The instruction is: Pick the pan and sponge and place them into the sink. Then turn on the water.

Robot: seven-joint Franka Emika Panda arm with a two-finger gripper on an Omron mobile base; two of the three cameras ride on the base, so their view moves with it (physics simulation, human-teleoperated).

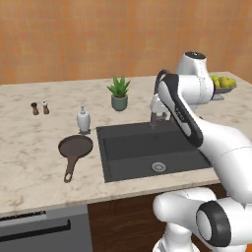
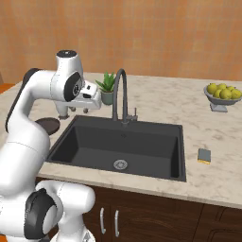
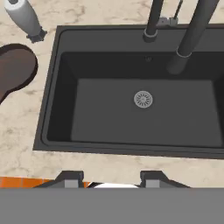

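The dark pan (image 1: 75, 146) lies on the counter left of the sink (image 1: 123, 162), its thin handle pointing toward the front edge; its rim also shows in the hand view (image 3: 15, 70). On the counter right of the sink (image 2: 177, 156) lies the yellow sponge (image 2: 204, 155), grey face up. My gripper (image 1: 157, 118) hangs high over the basin near the faucet (image 2: 120, 90), far from both objects. Seen from the hand, the gripper (image 3: 111, 178) is open with nothing between its fingertips, and below it is the drain (image 3: 143, 99). The water is out of view.
A white soap dispenser (image 1: 83, 119) stands just behind the pan. A potted plant (image 1: 119, 93) sits behind the sink, two small shakers (image 1: 40, 108) at far left, and a bowl of yellow fruit (image 2: 222, 94) at far right. The tall faucet neck (image 3: 192, 30) rises close to my hand.
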